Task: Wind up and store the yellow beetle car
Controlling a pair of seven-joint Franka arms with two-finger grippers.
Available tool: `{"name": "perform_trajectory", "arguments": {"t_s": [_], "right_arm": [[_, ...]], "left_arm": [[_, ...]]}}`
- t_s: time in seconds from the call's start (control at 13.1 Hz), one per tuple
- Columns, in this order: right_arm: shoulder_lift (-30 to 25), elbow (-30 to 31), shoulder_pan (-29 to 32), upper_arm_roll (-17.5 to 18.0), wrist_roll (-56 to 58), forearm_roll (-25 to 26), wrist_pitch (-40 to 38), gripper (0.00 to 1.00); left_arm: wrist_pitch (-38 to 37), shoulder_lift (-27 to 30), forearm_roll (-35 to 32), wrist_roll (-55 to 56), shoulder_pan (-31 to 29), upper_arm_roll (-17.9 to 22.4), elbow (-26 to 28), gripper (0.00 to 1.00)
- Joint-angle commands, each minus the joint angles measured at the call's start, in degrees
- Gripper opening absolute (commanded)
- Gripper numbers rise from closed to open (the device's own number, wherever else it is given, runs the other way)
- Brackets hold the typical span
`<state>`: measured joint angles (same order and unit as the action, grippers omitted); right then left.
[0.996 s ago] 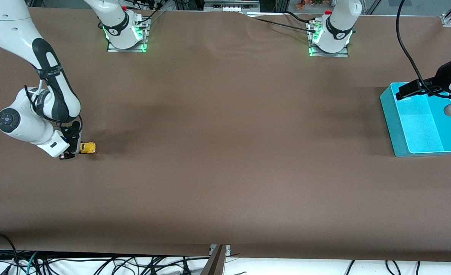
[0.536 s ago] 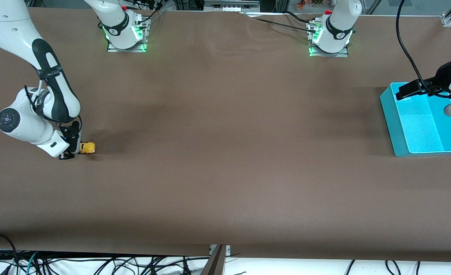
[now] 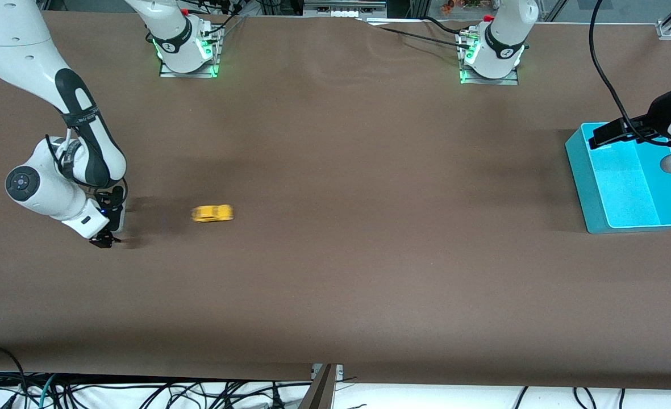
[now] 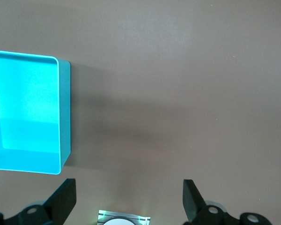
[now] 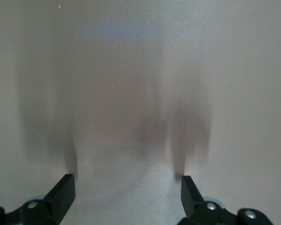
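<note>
The yellow beetle car [image 3: 212,213] is on the brown table, blurred by motion, a short way from my right gripper [image 3: 109,234] toward the left arm's end. The right gripper is low over the table at the right arm's end, and it is open with nothing between its fingers [image 5: 61,192]. The right wrist view shows only bare table and no car. My left gripper [image 4: 129,200] hangs open and empty over the table beside the teal bin [image 4: 65,112]. The left arm waits there.
The teal bin [image 3: 582,170] stands at the left arm's end of the table, and nothing shows in it. Both arm bases [image 3: 187,51] [image 3: 490,57] stand along the table's edge farthest from the front camera. Cables hang below the edge nearest that camera.
My right gripper has opened and let go of the car. The car has rolled away from it toward the left arm's end. The left arm has not moved.
</note>
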<state>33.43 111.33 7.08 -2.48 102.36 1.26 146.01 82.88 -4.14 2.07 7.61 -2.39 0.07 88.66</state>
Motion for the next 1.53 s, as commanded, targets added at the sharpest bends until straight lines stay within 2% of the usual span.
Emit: {"name": "perform_trajectory", "arguments": {"t_s": [0.0, 0.15, 0.54, 1.15, 1.46], "right_arm": [[-1.5, -0.1, 0.6, 0.7, 0.5, 0.2, -0.2, 1.0], [-2.8, -1.8, 0.5, 1.6, -0.1, 0.0, -2.4, 1.0], [-3.5, -14.0, 0.5, 1.9, -11.8, -0.1, -18.1, 1.0], [-5.9, -25.5, -1.8, 2.7, -39.9, 0.1, -34.7, 1.0], [-9.1, -28.2, -3.6, 2.7, -56.5, 0.1, -43.5, 1.0]], "left_arm": [[-0.1, -0.2, 0.8, -1.0, -0.2, -0.1, -0.6, 1.0], [-0.1, -0.2, 0.8, -1.0, -0.2, -0.1, -0.6, 1.0], [-0.1, -0.2, 0.8, -1.1, -0.4, -0.1, -0.7, 1.0], [-0.1, -1.0, 2.8, -2.9, -1.2, 0.4, -0.7, 1.0], [-0.1, -1.7, 2.4, -2.9, -1.0, 0.2, -0.8, 1.0]]}}
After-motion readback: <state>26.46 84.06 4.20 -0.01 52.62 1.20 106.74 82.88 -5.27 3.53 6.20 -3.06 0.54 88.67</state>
